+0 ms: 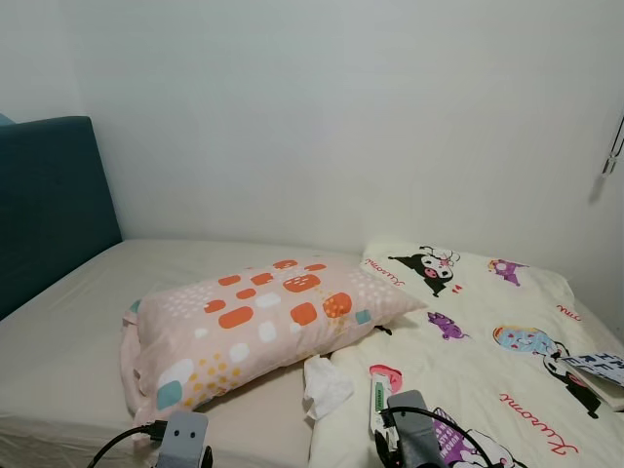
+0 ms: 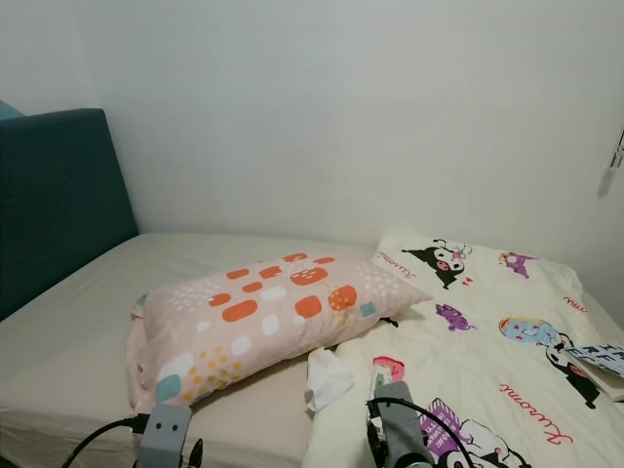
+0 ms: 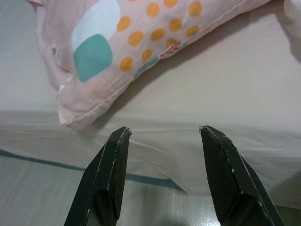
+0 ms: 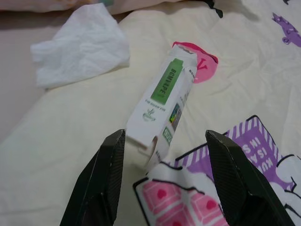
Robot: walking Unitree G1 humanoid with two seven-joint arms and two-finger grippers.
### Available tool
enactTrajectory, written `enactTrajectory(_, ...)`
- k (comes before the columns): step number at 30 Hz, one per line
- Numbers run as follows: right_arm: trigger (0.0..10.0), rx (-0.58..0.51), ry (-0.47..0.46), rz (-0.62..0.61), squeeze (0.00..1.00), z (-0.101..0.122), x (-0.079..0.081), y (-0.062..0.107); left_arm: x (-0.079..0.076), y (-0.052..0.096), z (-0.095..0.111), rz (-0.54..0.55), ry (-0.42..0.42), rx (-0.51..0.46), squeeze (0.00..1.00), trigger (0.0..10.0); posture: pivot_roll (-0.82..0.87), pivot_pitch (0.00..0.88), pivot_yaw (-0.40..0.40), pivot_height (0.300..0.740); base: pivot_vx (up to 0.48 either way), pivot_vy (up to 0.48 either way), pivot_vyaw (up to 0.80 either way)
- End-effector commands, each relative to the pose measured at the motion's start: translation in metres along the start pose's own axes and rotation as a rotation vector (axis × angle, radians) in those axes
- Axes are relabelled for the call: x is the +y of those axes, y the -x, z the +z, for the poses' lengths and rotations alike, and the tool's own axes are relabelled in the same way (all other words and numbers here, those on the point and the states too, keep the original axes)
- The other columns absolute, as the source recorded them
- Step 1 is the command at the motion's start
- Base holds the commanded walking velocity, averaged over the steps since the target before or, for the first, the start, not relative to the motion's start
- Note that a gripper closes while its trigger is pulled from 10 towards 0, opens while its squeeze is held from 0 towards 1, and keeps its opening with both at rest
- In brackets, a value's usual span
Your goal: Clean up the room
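A white carton (image 4: 162, 110) with a green label lies flat on the cartoon blanket (image 1: 507, 380), long axis running away from the spread right pincer (image 4: 162, 188); left pincer (image 3: 162, 176) spread too.

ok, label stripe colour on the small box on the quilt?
Green stripe on the white small box, clearest in the right wrist view.

The left tool (image 3: 162, 136) is seen with its two black fingers (image 3: 106, 179) spread apart, nothing held between them. It is poised just off the edge of the bed (image 3: 225, 94). A pink pillow (image 3: 131, 47), patterned with orange dots and a teal patch, is laid on the beige sheet near that edge.
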State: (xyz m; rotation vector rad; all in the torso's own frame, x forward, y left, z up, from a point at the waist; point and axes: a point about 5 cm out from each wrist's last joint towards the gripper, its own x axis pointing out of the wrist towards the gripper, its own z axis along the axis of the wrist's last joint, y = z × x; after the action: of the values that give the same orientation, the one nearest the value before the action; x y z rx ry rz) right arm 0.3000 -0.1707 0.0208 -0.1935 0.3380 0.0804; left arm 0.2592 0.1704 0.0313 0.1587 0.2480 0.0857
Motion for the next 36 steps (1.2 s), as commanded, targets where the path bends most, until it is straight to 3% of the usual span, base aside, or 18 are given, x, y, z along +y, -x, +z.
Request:
enactTrajectory(1,10.0,-0.017,-0.023,0.001,0.0,0.006,-0.001,-0.002,0.002,-0.001,0.003,-0.009,-0.003,-0.01,0.0,10.0,-0.04,0.039,-0.039,0.611,0.0,0.0,0.0)
enactTrajectory(12,10.0,-0.04,0.017,0.011,0.0,0.03,-0.004,-0.015,0.018,-0.008,0.012,-0.077,0.018,-0.026,0.0,10.0,-0.04,0.07,-0.044,0.597,0.0,0.0,0.0)
enactTrajectory(27,10.0,-0.035,0.027,0.015,0.0,0.047,-0.013,-0.024,0.033,-0.018,0.038,-0.203,-0.041,-0.087,0.0,10.0,-0.03,0.125,-0.041,0.597,0.0,0.0,0.0)
enactTrajectory(28,10.0,-0.039,0.025,0.03,0.18,0.048,-0.012,-0.025,0.034,-0.018,0.041,-0.212,-0.043,-0.097,0.0,10.0,-0.03,0.133,-0.04,0.597,0.0,0.0,0.0)
enactTrajectory(29,10.0,-0.042,0.028,0.038,1.0,0.05,-0.012,-0.026,0.032,-0.018,0.045,-0.232,-0.038,-0.114,0.0,10.0,-0.03,0.144,-0.039,0.597,0.0,0.0,0.0)
enactTrajectory(36,10.0,-0.03,0.024,0.043,1.0,0.054,-0.015,-0.028,0.018,-0.012,0.06,-0.333,-0.015,-0.177,0.0,10.0,-0.02,0.176,-0.039,0.597,0.0,0.0,0.0)
